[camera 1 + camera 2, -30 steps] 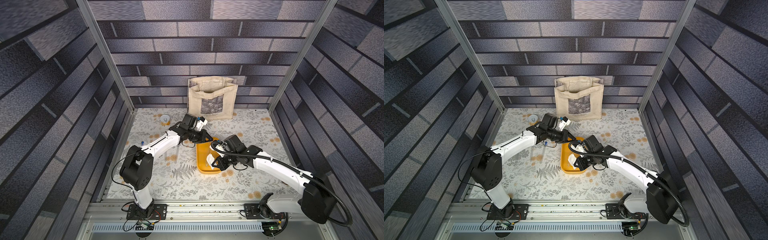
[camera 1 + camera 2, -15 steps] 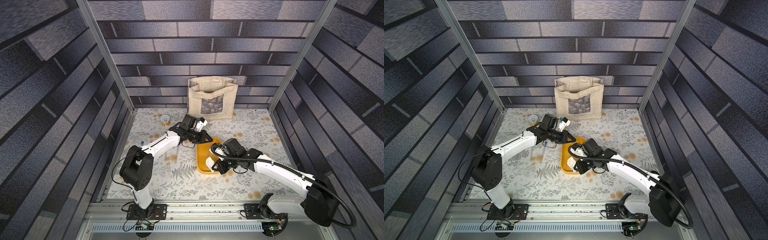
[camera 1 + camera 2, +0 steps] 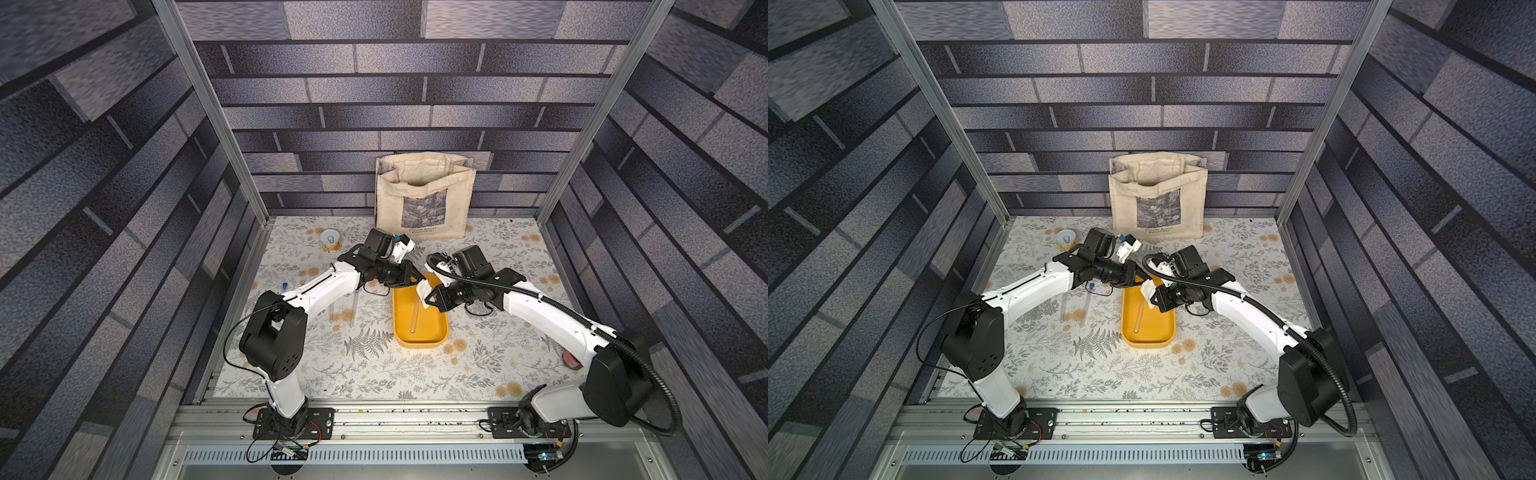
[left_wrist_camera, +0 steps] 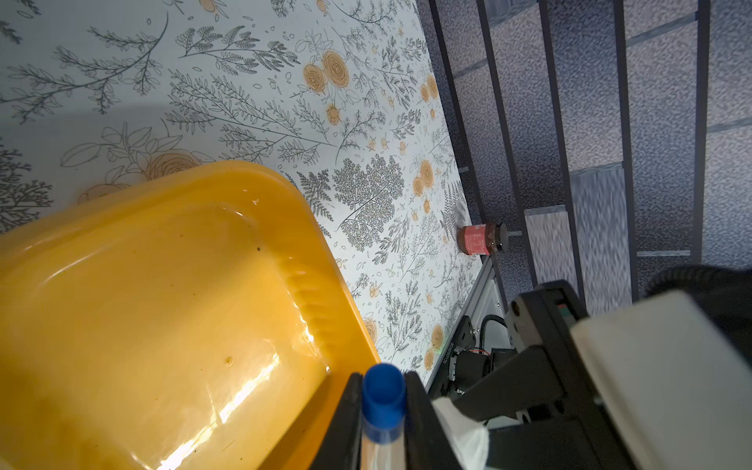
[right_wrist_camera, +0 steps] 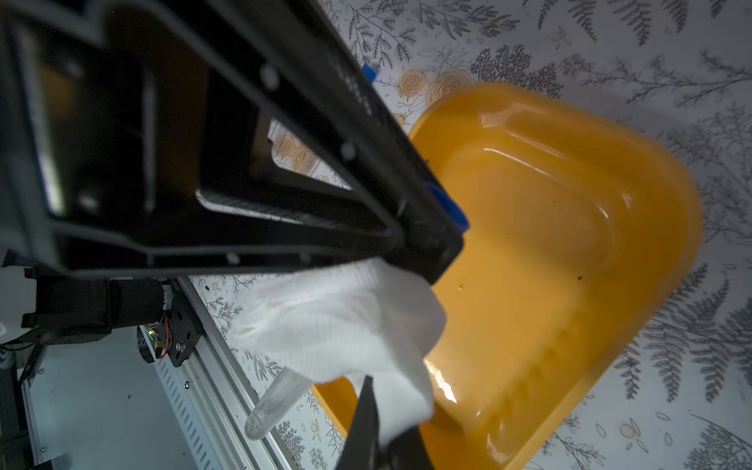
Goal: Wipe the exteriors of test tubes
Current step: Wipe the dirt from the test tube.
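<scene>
Left jaws clamped on test tube (image 5: 276, 401) at its blue cap (image 4: 383, 396) | right jaws pinched on cloth (image 5: 337, 325) wrapping it | light, slick, brittle: I judge cap end the safest hold

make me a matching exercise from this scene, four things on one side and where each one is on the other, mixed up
Things:
1 tote bag
2 white cloth
3 test tube
4 red jar

Places:
a clamped in the left gripper
b at the table edge
c against the back wall
d pinched in the right gripper

Pairs: 1-c, 2-d, 3-a, 4-b
</scene>
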